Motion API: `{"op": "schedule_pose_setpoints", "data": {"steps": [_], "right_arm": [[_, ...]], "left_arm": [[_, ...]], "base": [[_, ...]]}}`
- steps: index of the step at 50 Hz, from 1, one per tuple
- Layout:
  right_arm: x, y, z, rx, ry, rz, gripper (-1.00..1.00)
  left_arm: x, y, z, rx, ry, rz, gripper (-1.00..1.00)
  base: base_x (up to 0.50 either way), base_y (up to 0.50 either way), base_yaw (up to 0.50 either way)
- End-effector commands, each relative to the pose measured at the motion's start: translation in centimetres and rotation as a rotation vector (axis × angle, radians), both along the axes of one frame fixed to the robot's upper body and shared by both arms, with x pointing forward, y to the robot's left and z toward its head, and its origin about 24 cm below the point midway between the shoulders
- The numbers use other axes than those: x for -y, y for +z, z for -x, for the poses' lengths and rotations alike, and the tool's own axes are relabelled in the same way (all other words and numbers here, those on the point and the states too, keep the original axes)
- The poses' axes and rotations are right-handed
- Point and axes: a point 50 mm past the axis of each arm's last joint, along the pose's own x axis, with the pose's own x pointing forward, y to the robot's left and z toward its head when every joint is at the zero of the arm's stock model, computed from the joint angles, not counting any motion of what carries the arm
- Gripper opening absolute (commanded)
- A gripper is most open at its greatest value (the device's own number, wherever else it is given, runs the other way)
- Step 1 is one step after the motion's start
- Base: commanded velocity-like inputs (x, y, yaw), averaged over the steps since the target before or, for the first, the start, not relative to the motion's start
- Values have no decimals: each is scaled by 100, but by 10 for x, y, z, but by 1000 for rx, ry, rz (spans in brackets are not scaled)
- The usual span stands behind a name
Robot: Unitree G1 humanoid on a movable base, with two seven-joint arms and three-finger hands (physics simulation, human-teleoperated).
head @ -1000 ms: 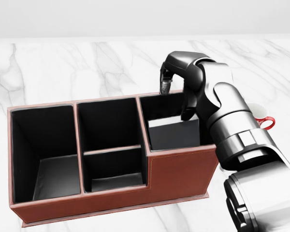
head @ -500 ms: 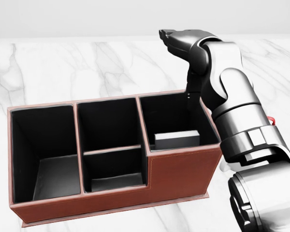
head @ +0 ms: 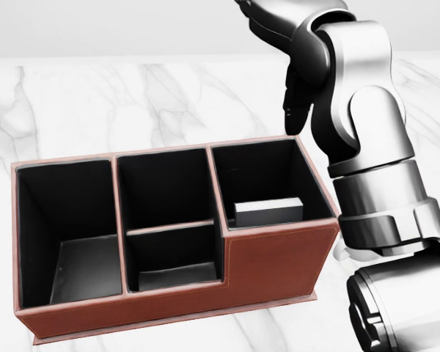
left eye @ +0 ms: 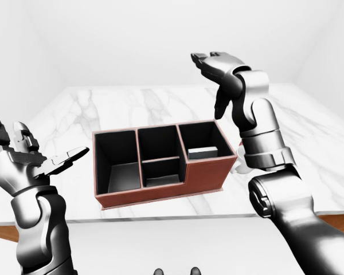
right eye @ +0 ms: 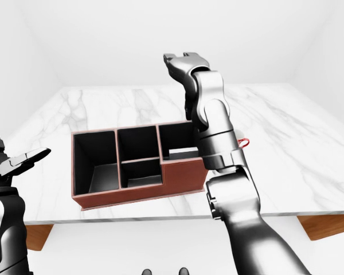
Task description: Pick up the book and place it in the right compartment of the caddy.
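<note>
- My right hand's fingers (left eye: 209,62) are spread and empty, raised well above the caddy (head: 279,257) and over its far rim in the left-eye view; they grip nothing.
- My left hand (left eye: 28,157) hangs at the left edge of that view, palm open, fingers splayed, well apart from the caddy and holding nothing.
- The book (head: 268,211) stands upright on its edge in the caddy's right compartment, tight against the near wall, its long axis running left to right across the compartment in the head view.
- From my right fingers the book sits below and toward the bottom of the head view; the right hand is by far the nearer of the two.
- I judge the placing done: the book is clear of both hands and inside the correct compartment.
- What remains, as I read it, is only to draw the right arm clear without clipping the caddy's right wall, which stands close beside the forearm.
- The caddy rests square on the marble desk (left eye: 132,106); its other compartments show only dark floors.
</note>
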Motion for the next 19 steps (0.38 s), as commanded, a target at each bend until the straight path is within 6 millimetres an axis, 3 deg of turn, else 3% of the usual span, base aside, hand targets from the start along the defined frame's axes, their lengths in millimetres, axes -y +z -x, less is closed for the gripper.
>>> {"op": "schedule_pose_setpoints", "data": {"steps": [1, 19], "right_arm": [[-6, 30, 29, 204, 34, -18, 100], [-10, 60, 94, 544, 49, -22, 100]], "left_arm": [[0, -1, 0, -2, 0, 0, 100], [1, 0, 1, 3, 0, -2, 100]], "base": [[0, 0, 0], [0, 0, 0]]}}
